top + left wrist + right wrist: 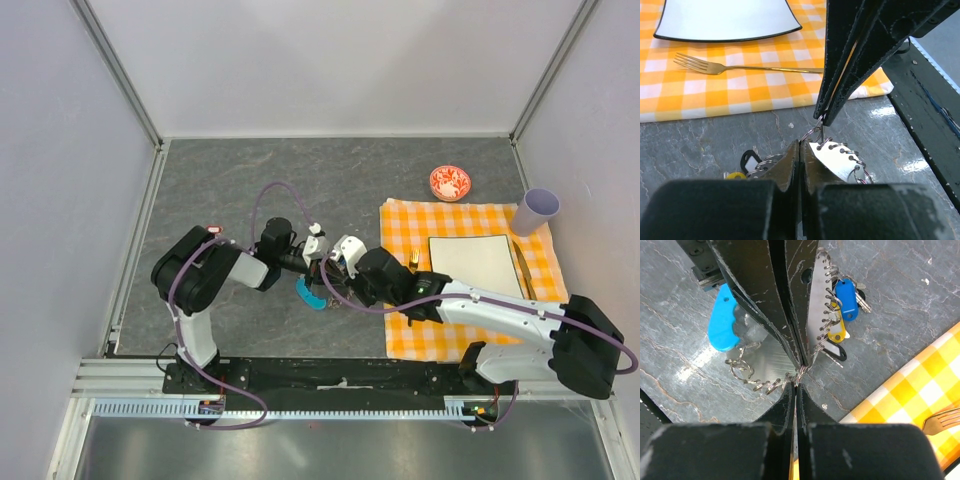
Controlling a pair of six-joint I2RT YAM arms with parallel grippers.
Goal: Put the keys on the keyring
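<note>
Two clenched grippers meet on the keyring

Nearest the arm bases, the left gripper [800, 150] and right gripper [796, 390] are each squeezed tight, tip to tip, on one spot of the keyring [740, 369], probably to steady it between them. It is a loop of small wire rings with a wavy-edged cyan piece [722, 325], resting on the grey veined table [220, 180]. From it hang keys [846, 299] with blue, yellow and black plastic heads. Beyond lie a checked cloth [700, 100], a gold fork [715, 65] and a white plate [725, 20].

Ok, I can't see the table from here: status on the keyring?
Left gripper, right gripper shut, tip to tip on keyring. Blue key looks hooked on. Fork apart, on cloth.
</note>
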